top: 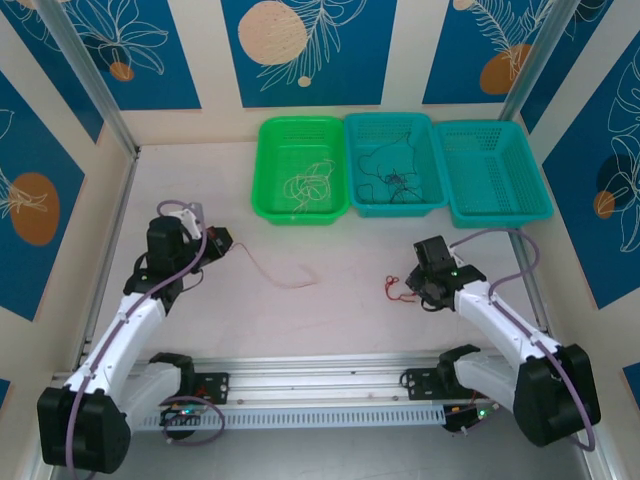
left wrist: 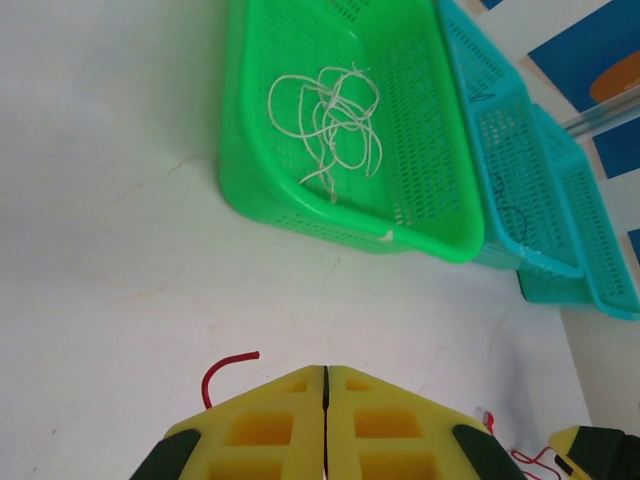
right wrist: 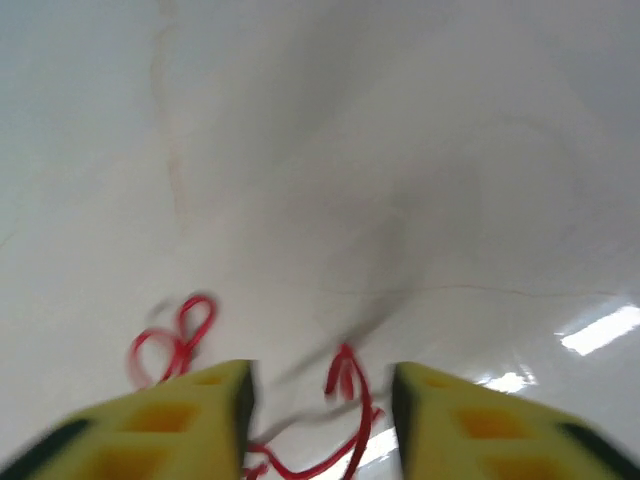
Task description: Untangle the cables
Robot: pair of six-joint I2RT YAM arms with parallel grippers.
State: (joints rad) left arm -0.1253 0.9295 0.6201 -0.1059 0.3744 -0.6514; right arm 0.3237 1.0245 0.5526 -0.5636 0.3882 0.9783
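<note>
Left tool pinches a red wire; right tool stands spread over red cables.

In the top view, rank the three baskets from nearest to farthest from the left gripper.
From the left gripper:
1. The green basket, leftmost in the row, just beyond and to the right of it.
2. The middle basket, teal, at the centre of the row.
3. The right basket, teal, at the far end of the row on the right arm's side.
</note>
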